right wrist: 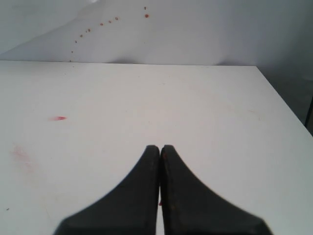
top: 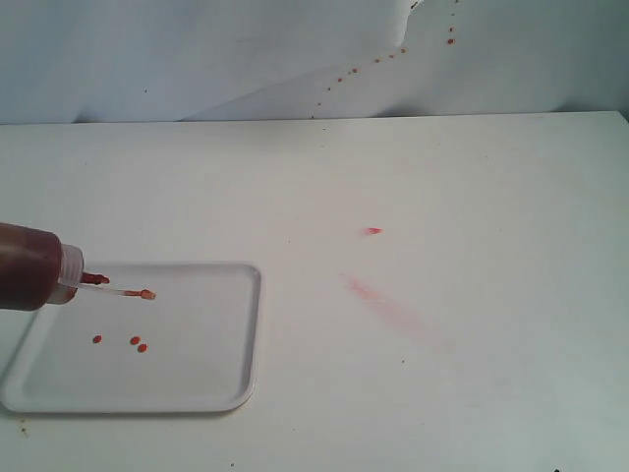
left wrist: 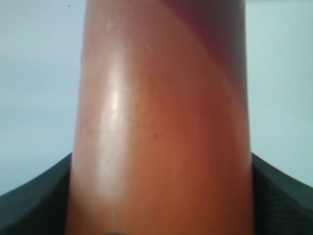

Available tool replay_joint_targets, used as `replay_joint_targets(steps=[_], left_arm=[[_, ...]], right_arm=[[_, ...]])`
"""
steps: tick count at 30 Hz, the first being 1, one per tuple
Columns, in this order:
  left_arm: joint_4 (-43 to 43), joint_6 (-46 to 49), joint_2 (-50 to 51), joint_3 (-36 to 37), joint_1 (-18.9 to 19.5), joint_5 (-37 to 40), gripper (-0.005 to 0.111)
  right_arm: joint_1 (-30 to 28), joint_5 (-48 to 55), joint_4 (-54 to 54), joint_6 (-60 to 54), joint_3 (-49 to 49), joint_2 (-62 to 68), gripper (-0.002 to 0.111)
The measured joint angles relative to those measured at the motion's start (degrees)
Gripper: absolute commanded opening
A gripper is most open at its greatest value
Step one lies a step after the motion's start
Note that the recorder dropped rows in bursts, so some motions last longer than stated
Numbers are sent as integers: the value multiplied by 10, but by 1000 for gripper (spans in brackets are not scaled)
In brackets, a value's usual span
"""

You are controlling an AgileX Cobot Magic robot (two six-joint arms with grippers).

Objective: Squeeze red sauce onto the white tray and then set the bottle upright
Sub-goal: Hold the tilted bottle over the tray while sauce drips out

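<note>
My left claw (left wrist: 161, 205) is closed on the bottle (top: 29, 265). One dark finger (left wrist: 29, 205) shows at each side of its orange body. In the exterior view the bottle enters at 9 o'clock, held nearly level above the surface (top: 472, 177). Its red nozzle (top: 93, 279) points toward 3 o'clock, over the white tray (top: 211, 388). The tethered cap (top: 145, 294) extends on its strap past the nozzle tip.

The tray lies flat at 8 o'clock in that view. The red sauce (top: 136, 341) is three small drops on the tray floor, at 5 o'clock from the nozzle.

My right claw (right wrist: 160, 149) is fully closed, tips touching, gripping nothing, above the surface.

A red dash (top: 372, 231) and a faint pink smear (top: 378, 300) mark the surface at 3 o'clock from the tray, well apart from it.
</note>
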Motion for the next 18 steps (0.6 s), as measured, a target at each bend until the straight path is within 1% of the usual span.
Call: replay_joint_targets(steps=[2,4,6,7,9,12,18], left_arm=[[0,0,0,0,0,0,0],[0,0,0,0,0,0,0],[0,0,0,0,0,0,0],[0,0,0,0,0,0,0],[0,0,0,0,0,0,0],[0,0,0,0,0,0,0],[0,0,0,0,0,0,0]], right_arm=[[0,-38,6,0,0,0,0],[0,-86,51,0,0,0,0],[0,-131,124,0,0,0,0],[0,-161,193,0,0,0,0],[0,-191,284,2,0,0,0],[0,-201,319,2,0,0,0],[0,-201,327,2,0,0,0]])
